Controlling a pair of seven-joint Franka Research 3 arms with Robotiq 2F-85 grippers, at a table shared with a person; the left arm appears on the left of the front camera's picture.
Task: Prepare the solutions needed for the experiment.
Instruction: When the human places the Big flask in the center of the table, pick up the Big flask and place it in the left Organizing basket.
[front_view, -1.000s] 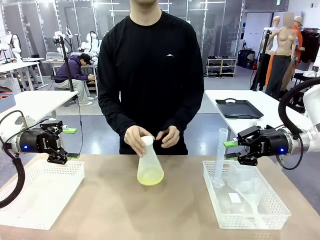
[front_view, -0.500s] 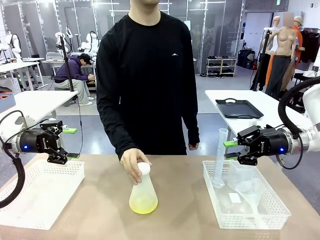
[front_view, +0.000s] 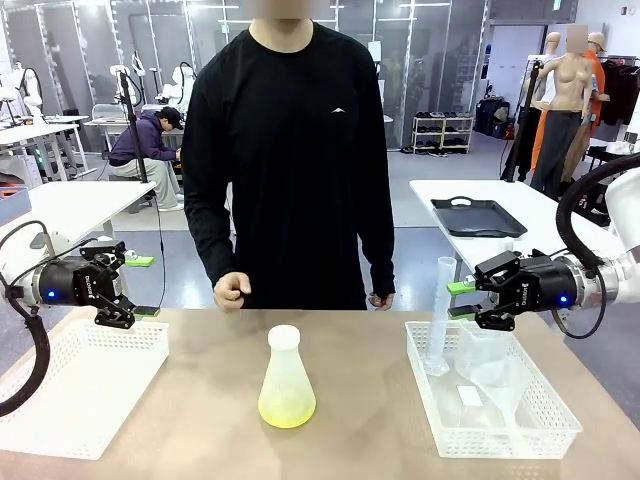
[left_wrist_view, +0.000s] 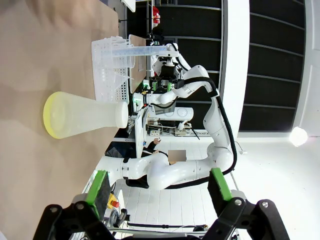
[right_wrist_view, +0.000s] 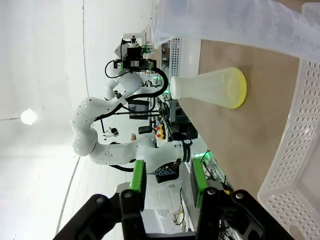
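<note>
The yellow-green solution is a thin layer at the bottom of a cloudy plastic flask. The flask stands upright near the middle of the worktop.

I think the flask will be light, because there is so little liquid in it. The plastic looks smooth, and the wide sloping sides could slip out of a grip. The thin neck just under the white top looks like the best place to hold it. I cannot tell if the top is closed, so it should stay upright.

From the flask, a white basket lies at 8 o'clock. Another basket, at 4 o'clock, holds clear lab ware. The left tool hangs at 10 o'clock with its fingers as wide as they go, holding nothing. The right tool hangs at 2 o'clock with its fingers about half apart, also empty.

Farther off, at 11 o'clock, the person's hand is a loose fist by the far edge. Half a second ago that hand was on the flask's top, and now it has let go. A second ago the flask was tipped and farther away. Both tools have not moved.
</note>
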